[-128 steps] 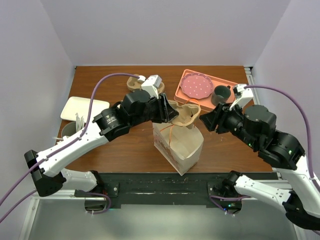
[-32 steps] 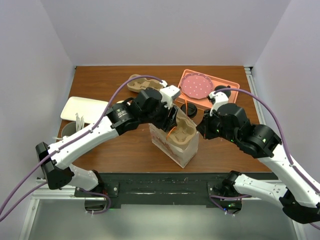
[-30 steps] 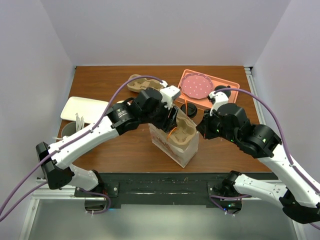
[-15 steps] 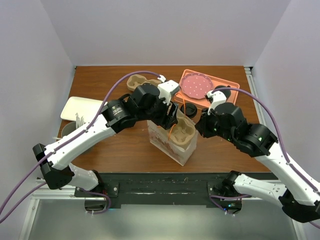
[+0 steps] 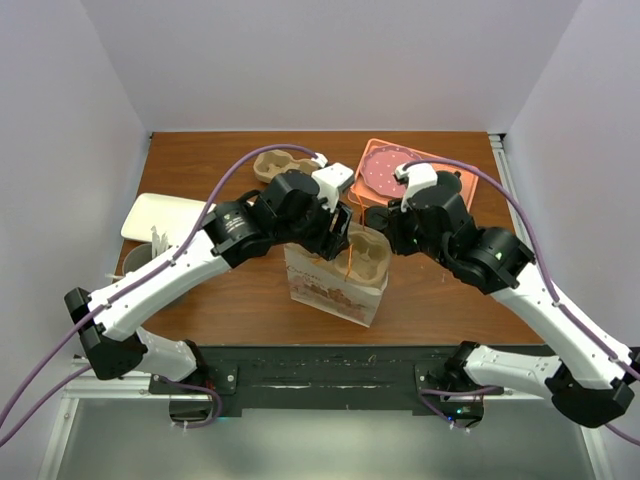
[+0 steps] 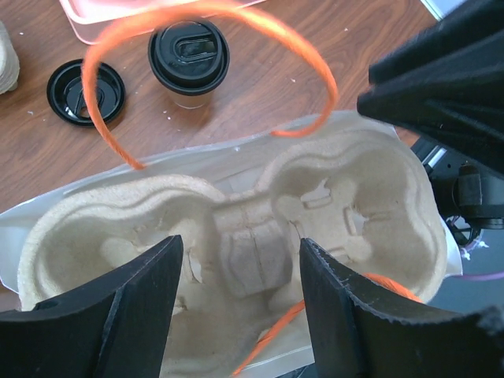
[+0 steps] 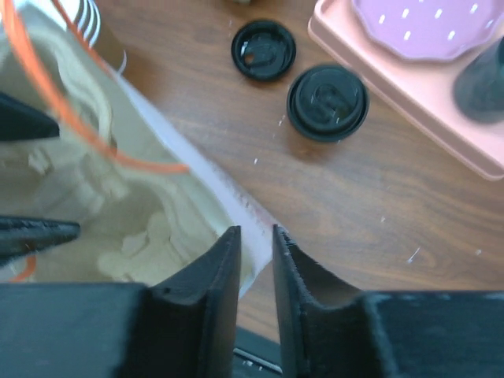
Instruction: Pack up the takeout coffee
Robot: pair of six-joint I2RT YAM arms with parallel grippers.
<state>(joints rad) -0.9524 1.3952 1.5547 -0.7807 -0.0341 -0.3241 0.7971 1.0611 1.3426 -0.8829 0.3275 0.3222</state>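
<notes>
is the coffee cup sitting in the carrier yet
No, the takeout coffee stands on the table beyond the bag, and both wells of the carrier are empty.

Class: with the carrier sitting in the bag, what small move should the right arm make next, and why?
Probably lift the right gripper off the bag rim toward the coffee: its jaws are parted astride the rim, the carrier lies inside, and the coffee stands outside.
</notes>
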